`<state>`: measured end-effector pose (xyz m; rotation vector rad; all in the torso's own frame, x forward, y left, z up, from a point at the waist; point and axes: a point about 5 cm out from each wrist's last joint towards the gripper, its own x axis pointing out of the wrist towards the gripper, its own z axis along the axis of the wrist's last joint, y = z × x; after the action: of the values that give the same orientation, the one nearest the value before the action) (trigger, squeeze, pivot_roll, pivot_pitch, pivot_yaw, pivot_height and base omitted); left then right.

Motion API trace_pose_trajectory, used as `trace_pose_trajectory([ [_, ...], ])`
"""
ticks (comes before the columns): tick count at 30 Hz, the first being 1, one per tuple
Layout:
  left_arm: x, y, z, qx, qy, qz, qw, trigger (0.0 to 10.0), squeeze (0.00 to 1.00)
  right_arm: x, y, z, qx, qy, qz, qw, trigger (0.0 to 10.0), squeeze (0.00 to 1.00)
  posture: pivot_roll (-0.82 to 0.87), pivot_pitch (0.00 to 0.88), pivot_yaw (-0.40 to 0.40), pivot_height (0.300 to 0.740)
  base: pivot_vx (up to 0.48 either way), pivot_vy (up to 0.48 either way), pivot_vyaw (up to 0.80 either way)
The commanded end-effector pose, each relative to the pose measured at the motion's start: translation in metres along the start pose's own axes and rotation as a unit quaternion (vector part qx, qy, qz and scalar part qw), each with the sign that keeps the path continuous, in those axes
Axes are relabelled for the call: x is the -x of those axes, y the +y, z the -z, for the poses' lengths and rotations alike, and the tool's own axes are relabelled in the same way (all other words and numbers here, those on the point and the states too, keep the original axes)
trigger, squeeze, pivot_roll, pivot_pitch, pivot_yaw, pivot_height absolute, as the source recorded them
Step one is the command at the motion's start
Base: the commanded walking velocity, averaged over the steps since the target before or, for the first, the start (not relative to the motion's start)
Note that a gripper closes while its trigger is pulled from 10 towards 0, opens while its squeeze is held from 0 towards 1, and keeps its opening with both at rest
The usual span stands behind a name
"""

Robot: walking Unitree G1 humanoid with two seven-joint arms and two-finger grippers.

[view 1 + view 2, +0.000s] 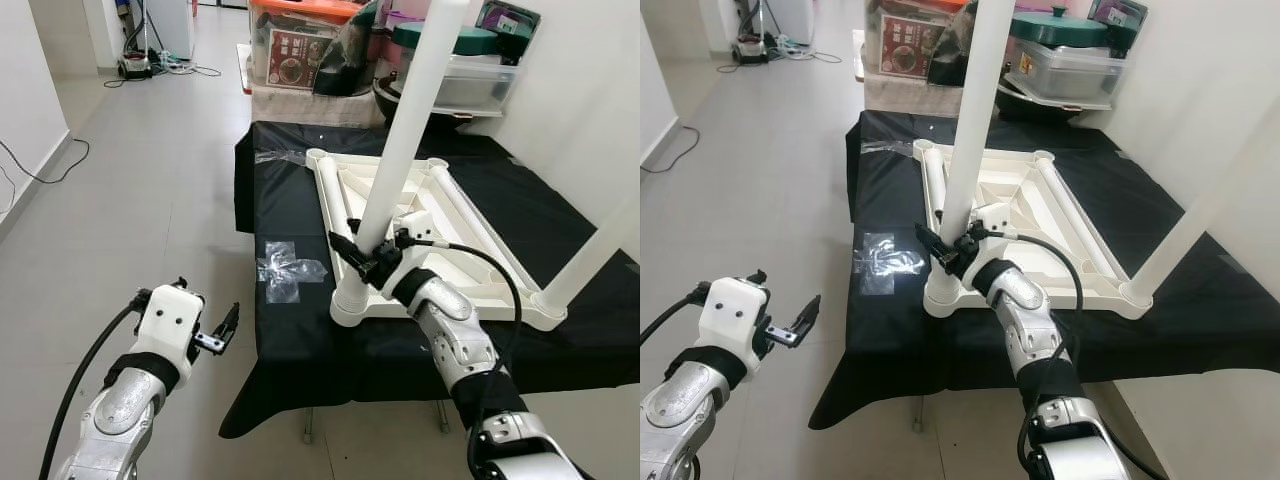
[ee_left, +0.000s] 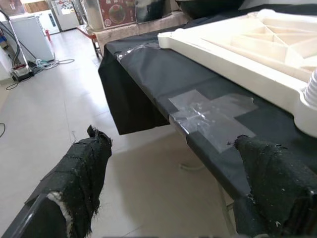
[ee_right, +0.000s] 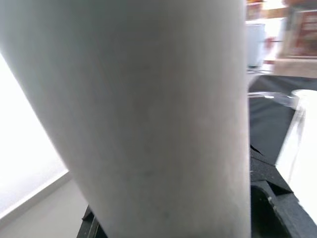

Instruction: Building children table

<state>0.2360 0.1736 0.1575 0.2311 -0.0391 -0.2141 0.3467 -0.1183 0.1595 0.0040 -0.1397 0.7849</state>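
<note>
At about 7 o'clock, closest to the robot, the left gripper point(image 1: 226, 327) hangs over the pale grey floor point(image 1: 150, 200) with its two black fingers spread apart and nothing between them. It is just beside the left edge of the low table covered in a black cloth point(image 1: 300, 340), but not touching it. At about 5 o'clock the right gripper point(image 1: 362, 252) reaches onto the cloth and is clenched around a long white round table leg point(image 1: 405, 130), near the bottom of the leg. That leg stands nearly upright in the near corner socket of the white plastic children's tabletop point(image 1: 455, 265), which lies upside down in the middle of the cloth. A second white table leg point(image 1: 595, 255) stands tilted in the corner at 3 o'clock. Two more white legs lie flat inside the tabletop, so there are four legs in all. One cross of clear sticky tape point(image 1: 285, 270) sits on the cloth at 9 o'clock from the held leg. Far away, at 12 o'clock, two plastic storage boxes point(image 1: 470, 75) stand by the wall.
</note>
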Motion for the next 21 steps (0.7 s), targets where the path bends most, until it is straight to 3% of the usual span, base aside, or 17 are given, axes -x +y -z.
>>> trace_pose_trajectory([
  [1, 0.001, -0.001, -0.002, 0.011, 0.0, -0.002, 1.0, 10.0, 0.0, 0.002, 0.021, 0.025, -0.042, 0.053, -0.068, 0.995, 10.0, 0.0, 0.16, 0.0, -0.15, 0.74, 0.0, 0.0, 0.0],
  [10, 0.001, 0.0, -0.004, 0.018, -0.003, -0.004, 1.0, 10.0, 0.0, 0.001, 0.021, 0.023, -0.045, 0.058, -0.105, 0.992, 10.0, 0.0, 0.16, 0.0, -0.151, 0.74, 0.0, 0.0, 0.0],
  [14, 0.001, 0.001, -0.004, 0.019, -0.004, -0.007, 1.0, 10.0, 0.0, -0.004, 0.019, 0.023, -0.047, 0.058, -0.086, 0.994, 10.0, 0.0, 0.16, 0.0, -0.154, 0.74, 0.0, 0.0, 0.0],
  [20, 0.001, 0.001, -0.005, 0.021, -0.003, -0.009, 1.0, 10.0, 0.0, -0.002, 0.03, 0.032, -0.041, 0.077, -0.094, 0.992, 10.0, 0.0, 0.16, 0.0, -0.153, 0.74, 0.0, 0.0, 0.0],
  [21, 0.001, 0.001, -0.005, 0.021, -0.003, -0.01, 1.0, 10.0, 0.0, -0.003, 0.028, 0.038, -0.052, 0.095, -0.063, 0.992, 10.0, 0.0, 0.16, 0.0, -0.154, 0.74, 0.0, 0.0, 0.0],
])
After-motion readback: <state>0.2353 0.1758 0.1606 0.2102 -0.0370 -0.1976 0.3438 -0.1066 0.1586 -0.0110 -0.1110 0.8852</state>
